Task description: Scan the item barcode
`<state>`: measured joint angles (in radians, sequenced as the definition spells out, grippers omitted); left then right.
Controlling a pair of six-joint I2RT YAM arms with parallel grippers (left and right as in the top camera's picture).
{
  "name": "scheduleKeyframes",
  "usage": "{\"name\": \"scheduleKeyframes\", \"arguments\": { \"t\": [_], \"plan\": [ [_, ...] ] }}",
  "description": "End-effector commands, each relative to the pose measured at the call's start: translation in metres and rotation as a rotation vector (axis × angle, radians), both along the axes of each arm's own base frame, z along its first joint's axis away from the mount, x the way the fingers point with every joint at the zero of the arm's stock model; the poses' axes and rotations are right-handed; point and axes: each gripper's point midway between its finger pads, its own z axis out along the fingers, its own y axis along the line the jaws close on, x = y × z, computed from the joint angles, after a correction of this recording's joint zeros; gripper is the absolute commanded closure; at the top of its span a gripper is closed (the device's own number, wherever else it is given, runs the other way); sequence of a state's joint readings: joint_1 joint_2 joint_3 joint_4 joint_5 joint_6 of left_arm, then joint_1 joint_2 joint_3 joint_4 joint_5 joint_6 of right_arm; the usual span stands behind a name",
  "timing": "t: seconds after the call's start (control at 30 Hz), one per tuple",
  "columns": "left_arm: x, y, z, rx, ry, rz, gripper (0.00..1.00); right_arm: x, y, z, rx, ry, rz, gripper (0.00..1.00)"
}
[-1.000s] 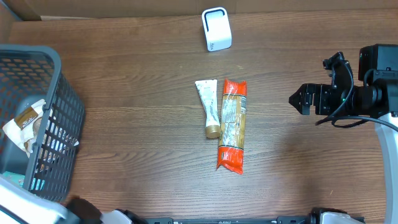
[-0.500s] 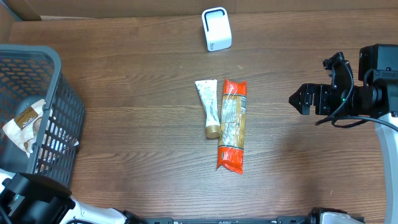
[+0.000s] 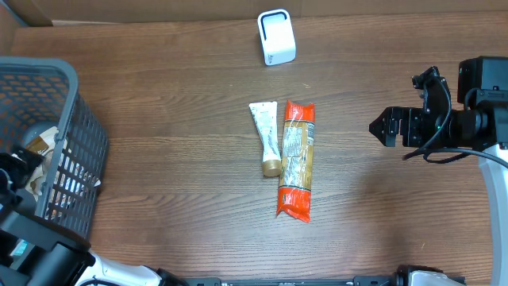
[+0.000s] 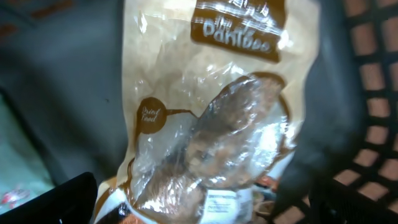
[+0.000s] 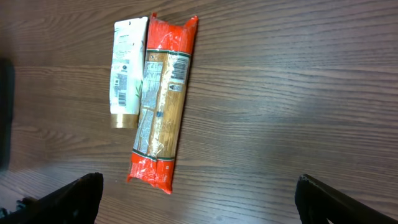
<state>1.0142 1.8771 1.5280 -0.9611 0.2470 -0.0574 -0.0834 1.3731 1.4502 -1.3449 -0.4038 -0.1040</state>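
Bag (image 4: 205, 124) is showing clearly only at left wrist — tan, clear-windowed, lying in basket (image 4: 333, 93); left gripper (image 4: 202, 194) and right gripper (image 5: 199, 190) are gaping wide, empty.

The left arm (image 3: 44, 254) enters at the lower left corner of the overhead view, and its left gripper (image 3: 16, 168) reaches up along the left edge with jaws spread wide. The right arm (image 3: 476, 111) sits at the right edge, its right gripper (image 3: 379, 127) pointing toward frame centre, jaws equally wide apart

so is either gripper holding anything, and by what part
Nothing is held. Left gripper hangs open over the bag in the basket; right gripper is open, clear of the pasta.
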Motion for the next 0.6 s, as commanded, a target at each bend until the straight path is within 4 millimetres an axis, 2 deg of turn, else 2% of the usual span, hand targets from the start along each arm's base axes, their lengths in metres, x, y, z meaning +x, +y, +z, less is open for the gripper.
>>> {"name": "scheduleKeyframes", "arguments": {
  "t": [0.0, 0.37, 0.57],
  "plan": [
    [0.006, -0.009, -0.016, 0.013, -0.005, -0.116, 0.0, 0.002, 0.001, 0.009, -0.005, -0.031, 0.002, 0.0],
    [0.011, -0.001, -0.03, 0.089, -0.017, -0.17, 0.01, 0.002, -0.002, 0.008, -0.022, -0.026, -0.005, 0.0],
    [0.009, -0.004, -0.054, 0.105, -0.024, -0.17, 0.0, 0.002, -0.002, 0.007, -0.022, -0.026, -0.005, 0.0]
  ]
}}
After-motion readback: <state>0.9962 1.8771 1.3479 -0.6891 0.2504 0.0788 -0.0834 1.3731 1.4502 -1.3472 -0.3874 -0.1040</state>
